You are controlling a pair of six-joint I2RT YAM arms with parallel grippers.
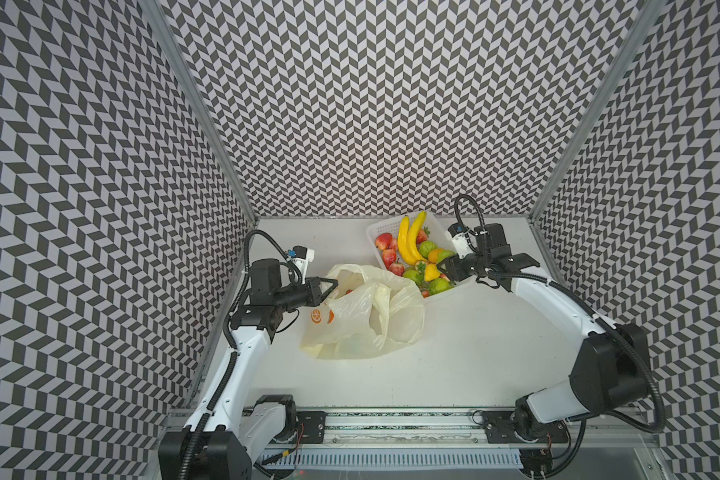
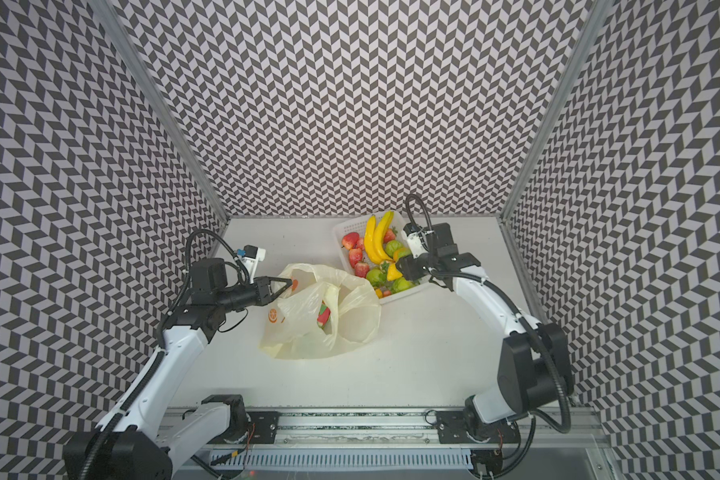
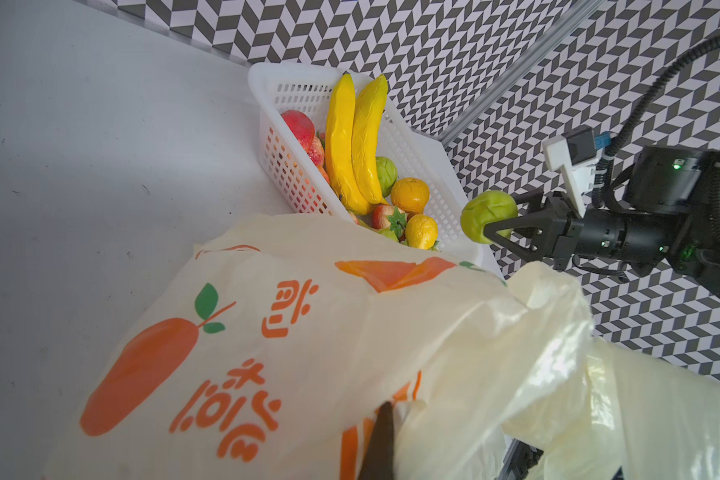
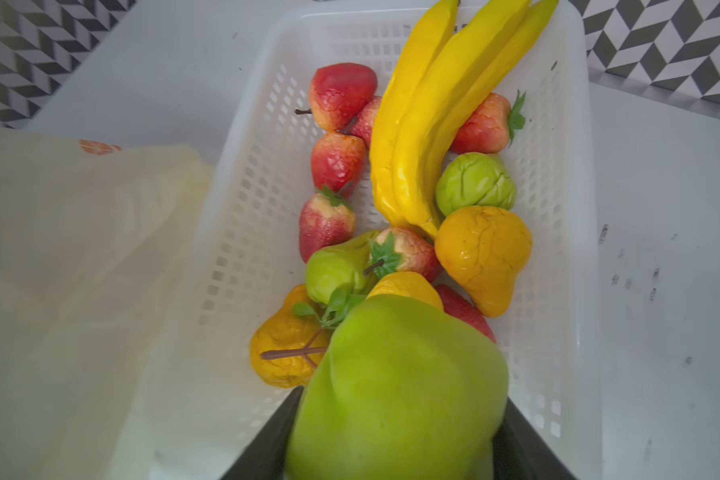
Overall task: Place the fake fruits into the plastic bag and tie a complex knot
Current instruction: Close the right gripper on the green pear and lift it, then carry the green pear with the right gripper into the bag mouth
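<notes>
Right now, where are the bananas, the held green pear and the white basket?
bananas (image 1: 410,243), in a top view, middle of the yellow pair.
green pear (image 3: 485,212), left wrist view, its rounded front.
white basket (image 3: 292,75), left wrist view, rim by the banana tips.

Two bananas (image 1: 406,245), one white basket (image 1: 385,227), one pale-yellow plastic bag (image 1: 400,318)

The plastic bag (image 1: 362,316) is thin, translucent pale-yellow film, crinkled and faintly shiny, with flat orange print. At its two o'clock in both top views, the basket (image 1: 381,227) is white perforated plastic with a slight sheen. The bananas (image 4: 425,124) are glossy, their yellow skin wrinkled. The strawberries (image 4: 337,162) are glossy and pitted, and the green pear (image 4: 395,390) is smooth and waxy. The table (image 4: 661,249) is matt pale grey, scuffed with dark marks.
</notes>
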